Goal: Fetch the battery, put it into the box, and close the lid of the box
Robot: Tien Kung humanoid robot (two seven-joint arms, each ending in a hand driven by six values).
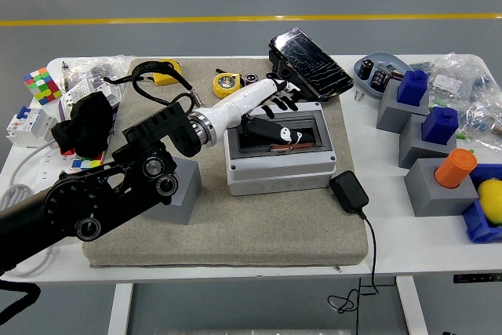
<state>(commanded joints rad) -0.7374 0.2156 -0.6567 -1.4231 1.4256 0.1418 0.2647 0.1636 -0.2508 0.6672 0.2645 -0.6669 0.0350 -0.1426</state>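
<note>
Reaching in from the left, my left hand [276, 107] moves with fingers spread just over the clear hinged lid [278, 132] of the grey plastic box [276, 172], gripping nothing. Through that lid the orange battery [276, 145] shows, inside the box. Right of the box lies a black power adapter [348, 191].

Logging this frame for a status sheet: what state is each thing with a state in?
box: lid down, or nearly so
lid: see-through, left hand moving just over it
left hand: fingers spread, holding nothing
phone: screen dark, leaning tilted behind the box
orange cylinder: upright on its grey block
</note>
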